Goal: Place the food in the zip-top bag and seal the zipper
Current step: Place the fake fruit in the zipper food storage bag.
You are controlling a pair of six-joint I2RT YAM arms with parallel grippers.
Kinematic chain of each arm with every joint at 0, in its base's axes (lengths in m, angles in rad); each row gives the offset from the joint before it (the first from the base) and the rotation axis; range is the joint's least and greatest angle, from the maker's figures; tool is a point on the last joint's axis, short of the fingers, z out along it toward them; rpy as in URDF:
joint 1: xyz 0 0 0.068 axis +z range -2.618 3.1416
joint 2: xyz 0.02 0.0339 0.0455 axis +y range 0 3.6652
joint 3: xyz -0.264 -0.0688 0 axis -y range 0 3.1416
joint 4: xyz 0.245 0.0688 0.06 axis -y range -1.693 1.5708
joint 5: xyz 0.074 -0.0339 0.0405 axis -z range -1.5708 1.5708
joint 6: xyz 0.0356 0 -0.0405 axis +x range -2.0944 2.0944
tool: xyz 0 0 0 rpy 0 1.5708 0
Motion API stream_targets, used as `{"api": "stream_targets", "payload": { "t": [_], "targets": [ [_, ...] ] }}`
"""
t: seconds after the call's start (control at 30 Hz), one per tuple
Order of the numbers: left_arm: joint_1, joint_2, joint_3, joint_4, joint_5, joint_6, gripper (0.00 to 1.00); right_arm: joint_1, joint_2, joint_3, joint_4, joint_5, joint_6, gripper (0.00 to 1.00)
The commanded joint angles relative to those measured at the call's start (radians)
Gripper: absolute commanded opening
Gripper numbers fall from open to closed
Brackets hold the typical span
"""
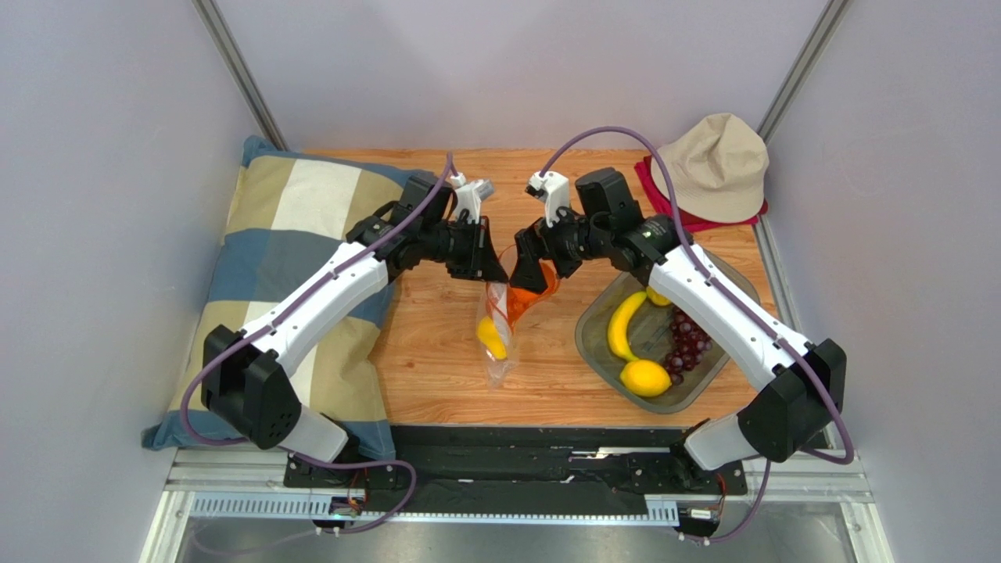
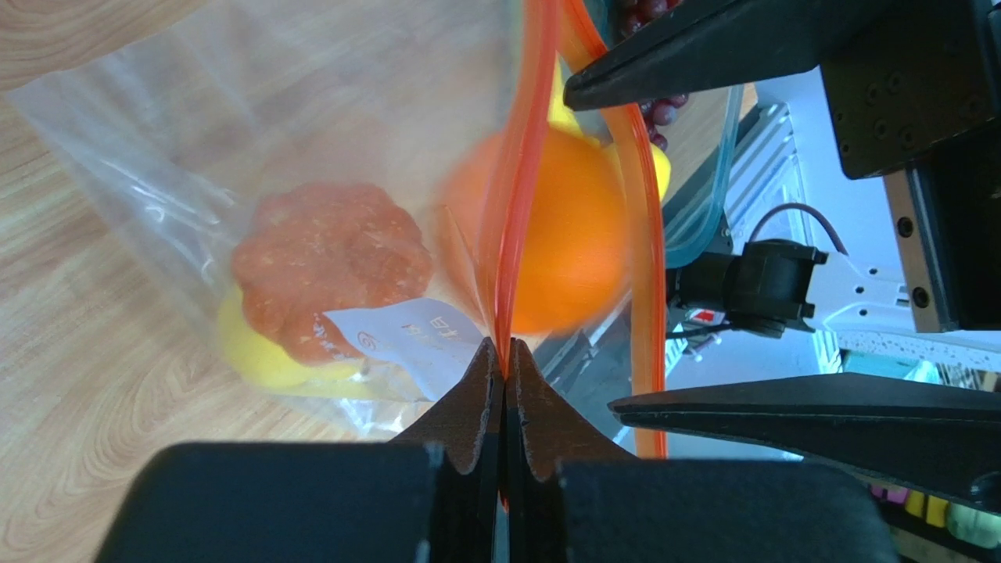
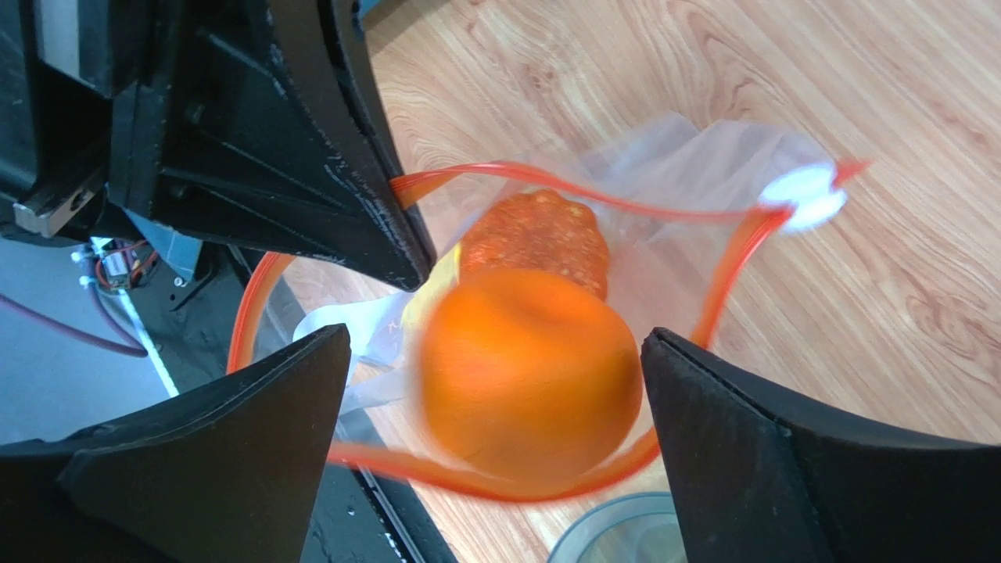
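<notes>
Checked in blue, beige and white, a soft pillow covers the left edge of the wooden desk. Beside it, the left gripper is clenched on the thin orange-red zipper strip, holding up one lip of the clear, crinkly zip-top bag over the desk's middle. Inside the bag lie a flat, reddish toy patty and a yellow toy fruit, next to a white label.

The zipper's white slider sits at the far end of the open mouth. A round orange, blurred, is in that mouth, ringed by the zipper strip and between the right gripper's widely spread, released jaws, with a clear gap on one side.

Near the right edge, a grey translucent tray holds a yellow banana, a lemon and a dark purple grape bunch. A beige hat rests on a red cloth at the far right corner.
</notes>
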Motion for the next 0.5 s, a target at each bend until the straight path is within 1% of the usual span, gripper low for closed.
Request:
{"api": "stream_targets", "payload": {
  "t": [0.0,0.1,0.2,0.3,0.47],
  "targets": [
    [-0.002,-0.052,0.003,0.044,0.029,-0.014,0.0,0.0,-0.032,0.091,-0.034,0.057,0.02,1.0],
    [-0.002,-0.055,0.007,0.041,0.022,-0.008,0.0,-0.02,-0.094,0.096,-0.071,0.054,0.104,0.99],
    [-0.002,-0.058,0.009,0.039,0.018,-0.002,0.0,-0.026,-0.149,0.044,-0.09,0.125,0.123,0.95],
    [-0.001,-0.058,0.01,0.038,0.018,0.0,0.0,-0.029,-0.157,-0.019,-0.094,0.183,0.141,0.91],
    [-0.002,-0.057,0.027,0.027,0.017,0.003,0.0,-0.03,-0.135,-0.085,-0.091,0.158,0.178,0.88]
  ]
}}
